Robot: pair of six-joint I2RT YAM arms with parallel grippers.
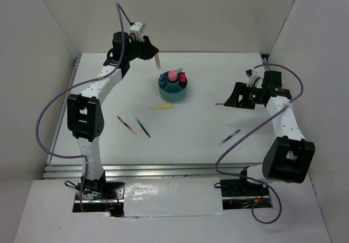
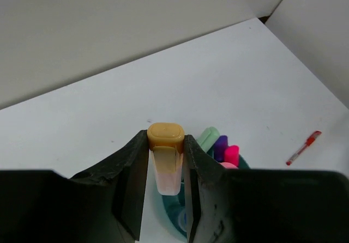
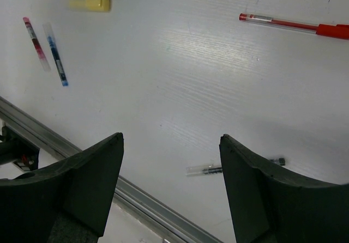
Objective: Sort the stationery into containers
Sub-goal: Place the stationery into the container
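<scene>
Brightness: all three views were bright and even; the white tabletop (image 1: 191, 139) looked nearly washed out.
Source: diffuse light came from overhead.
Shadows: they were faint and soft-edged, lying close under whatever cast them.
Glare: a pale, streaked sheen crossed the tabletop in the right wrist view.
Focus: the orange marker (image 2: 166, 156) was crisp; the jaws were dark, their surface detail lost.

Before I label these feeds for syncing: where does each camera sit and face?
Top external: above, behind the robot, looking down on the white table; both arms show.
Left wrist: faces forward-down toward the round teal plastic organizer, past the left gripper shut on a stubby orange-capped marker.
Right wrist: faces down through the open right gripper at a thin clear pen.
Shared: both wrist views catch the red pen.
</scene>
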